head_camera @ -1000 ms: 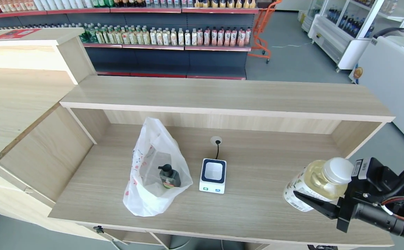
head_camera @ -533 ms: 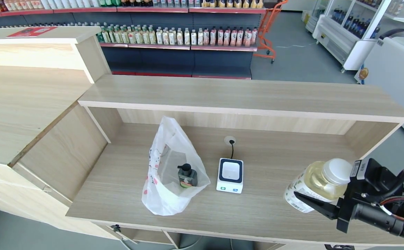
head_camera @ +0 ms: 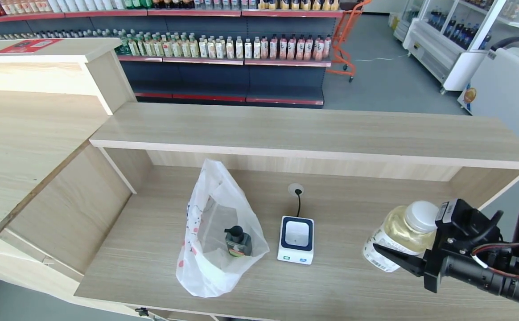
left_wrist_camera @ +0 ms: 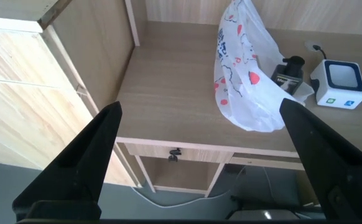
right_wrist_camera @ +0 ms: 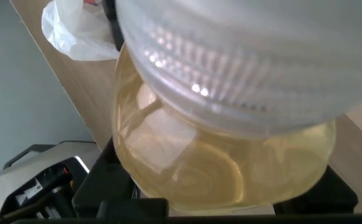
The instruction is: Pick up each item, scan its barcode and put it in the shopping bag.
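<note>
At the right end of the desk (head_camera: 331, 285), a clear bottle (head_camera: 395, 229) of pale yellow liquid with a white cap (head_camera: 421, 216) sits tilted in the right jaws, its cap end toward the arm and its labelled base toward the middle of the desk. The right jaws are clenched on the bottle's body, with 1 dark finger (head_camera: 393, 258) showing along its lower side. In the right wrist view the bottle (right_wrist_camera: 224, 155) sits right under the camera, its ribbed cap (right_wrist_camera: 249, 56) nearest the lens.

Well apart from the bottle, toward the middle of the desk, stands a small white scanner (head_camera: 296, 238) with a dark-framed window facing up. A black cable (head_camera: 298, 205) runs from it to a round hole behind. Just beside the scanner, on its left, stands the shopping bag (head_camera: 215, 240), thin white plastic with red marks, its mouth open upward. Inside it, 1 dark pump bottle (head_camera: 238, 243) stands upright against the side nearest the scanner.

The left jaws are released, their 2 dark fingers (left_wrist_camera: 75, 168) spread wide, and they hang out in front of the desk's front edge (left_wrist_camera: 168, 93). The left wrist view looks past them at the bag (left_wrist_camera: 240, 74), the pump bottle (left_wrist_camera: 288, 71) and the scanner (left_wrist_camera: 339, 84).

A raised ledge (head_camera: 313, 133) runs along the desk's far side. Beyond it are store shelves (head_camera: 241, 47) lined with drinks, an orange cart (head_camera: 344, 40) and glass-fronted coolers (head_camera: 446, 40).
</note>
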Motion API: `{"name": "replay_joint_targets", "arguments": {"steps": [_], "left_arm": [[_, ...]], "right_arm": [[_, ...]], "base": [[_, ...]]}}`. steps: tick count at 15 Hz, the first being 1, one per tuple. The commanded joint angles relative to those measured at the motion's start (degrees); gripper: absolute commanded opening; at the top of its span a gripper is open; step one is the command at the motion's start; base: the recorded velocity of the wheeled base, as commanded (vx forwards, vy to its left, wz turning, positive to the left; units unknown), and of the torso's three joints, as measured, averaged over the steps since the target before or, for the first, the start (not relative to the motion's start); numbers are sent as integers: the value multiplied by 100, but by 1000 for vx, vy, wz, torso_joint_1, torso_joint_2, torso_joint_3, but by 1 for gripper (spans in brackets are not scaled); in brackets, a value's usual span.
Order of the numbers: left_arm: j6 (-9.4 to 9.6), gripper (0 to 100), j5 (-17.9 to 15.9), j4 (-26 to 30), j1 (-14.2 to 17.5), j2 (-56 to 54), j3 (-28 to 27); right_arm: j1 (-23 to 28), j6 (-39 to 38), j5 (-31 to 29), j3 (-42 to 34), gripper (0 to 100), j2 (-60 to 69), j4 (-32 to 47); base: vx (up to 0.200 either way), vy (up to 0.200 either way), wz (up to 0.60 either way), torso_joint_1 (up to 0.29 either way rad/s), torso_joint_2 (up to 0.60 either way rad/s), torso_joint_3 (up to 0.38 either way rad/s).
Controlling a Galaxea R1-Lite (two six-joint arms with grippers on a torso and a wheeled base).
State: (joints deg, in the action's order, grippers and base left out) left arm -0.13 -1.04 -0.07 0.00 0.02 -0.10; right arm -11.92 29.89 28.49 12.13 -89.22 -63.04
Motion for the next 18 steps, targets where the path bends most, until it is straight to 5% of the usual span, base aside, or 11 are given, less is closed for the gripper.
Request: {"name": "replay_joint_targets", "arguments": {"steps": [1,4,9,18], "left_arm": [[-4,100,-2,-1,0,-2,1],[-4,100,-2,-1,0,-2,1],[-4,100,-2,-1,0,-2,1],[-4,100,-2,-1,0,-2,1]], "right_arm": [[32,-27,78,281,0,-570,11],[-188,8,438,685,0,-1335,-350],[-293,834,1106,870,0,-3382,-2696],[-399,1651,1774,1916,0,-4376,-2696]], "base": [[0,0,0,0,0,0],[0,0,0,0,0,0],[0,0,0,0,0,0],[0,0,0,0,0,0]]}}
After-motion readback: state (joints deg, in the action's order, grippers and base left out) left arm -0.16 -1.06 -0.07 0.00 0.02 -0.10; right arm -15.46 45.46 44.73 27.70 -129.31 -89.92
